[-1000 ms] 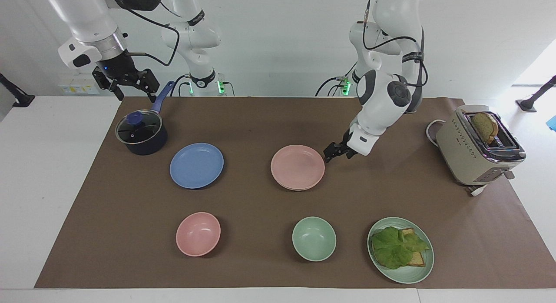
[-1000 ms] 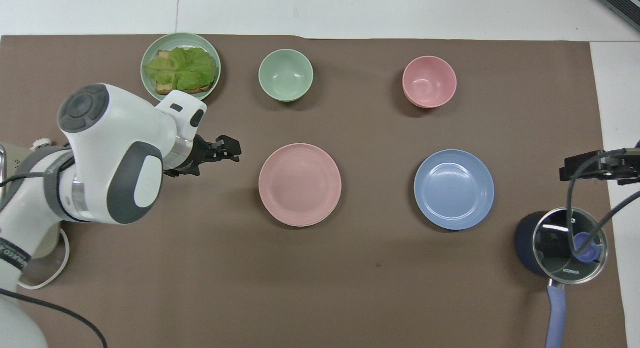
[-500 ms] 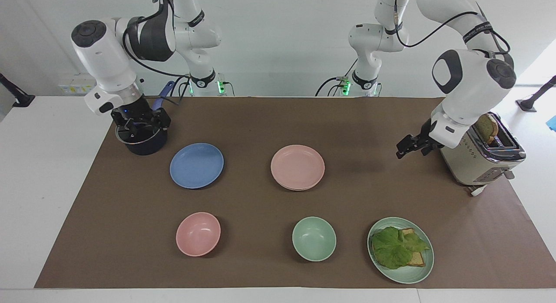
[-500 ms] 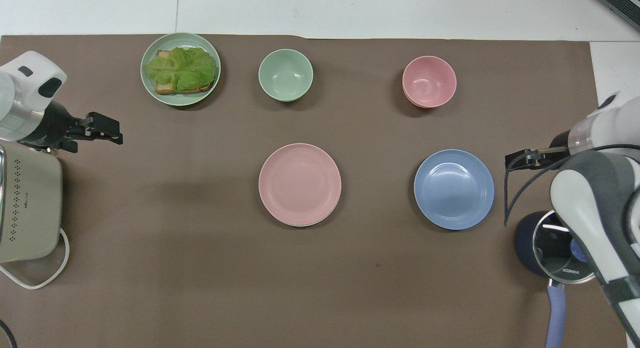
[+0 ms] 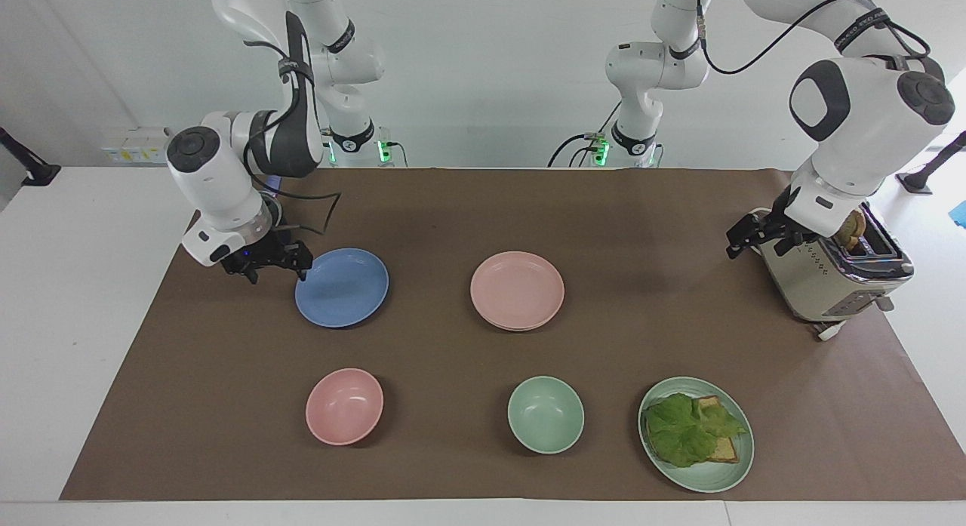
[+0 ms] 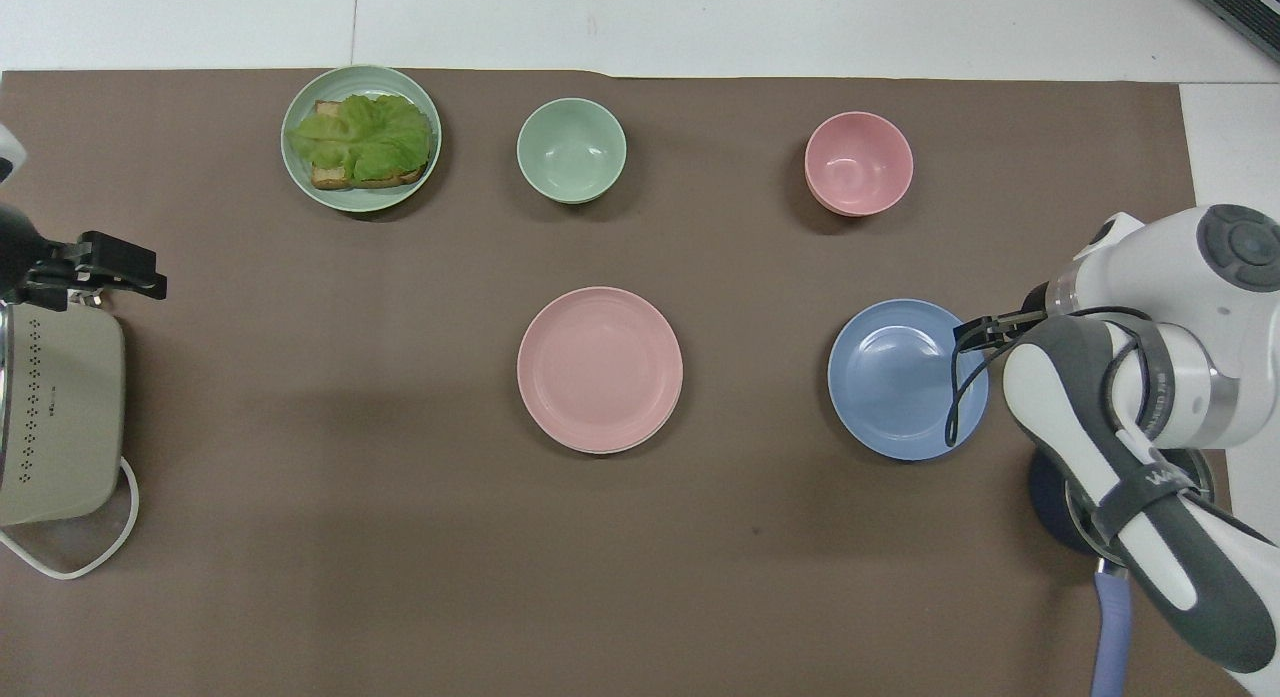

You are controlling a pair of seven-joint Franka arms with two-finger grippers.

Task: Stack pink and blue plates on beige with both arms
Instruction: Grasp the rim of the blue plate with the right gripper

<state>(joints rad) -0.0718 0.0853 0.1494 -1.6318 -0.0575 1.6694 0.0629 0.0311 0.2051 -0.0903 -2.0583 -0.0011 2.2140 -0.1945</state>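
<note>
Blue plate [image 5: 342, 287] beside our right gripper [image 5: 268, 264], fingers spread wide, pink plate [image 5: 517, 290] on beige, our left gripper [image 5: 749, 239] by the toaster [image 5: 830, 273], fingers spread too

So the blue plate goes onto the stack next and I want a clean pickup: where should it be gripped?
Judging by its flat pose, grip the blue plate by its raised rim at the edge toward the right arm's end of the table, where the open right gripper is low beside it.

Robot lab: two white arms [image 5: 249, 141] mounted at a white desk [image 5: 68, 284] under a brown mat [image 5: 453, 201], plain white walls, staged kitchenware.
</note>
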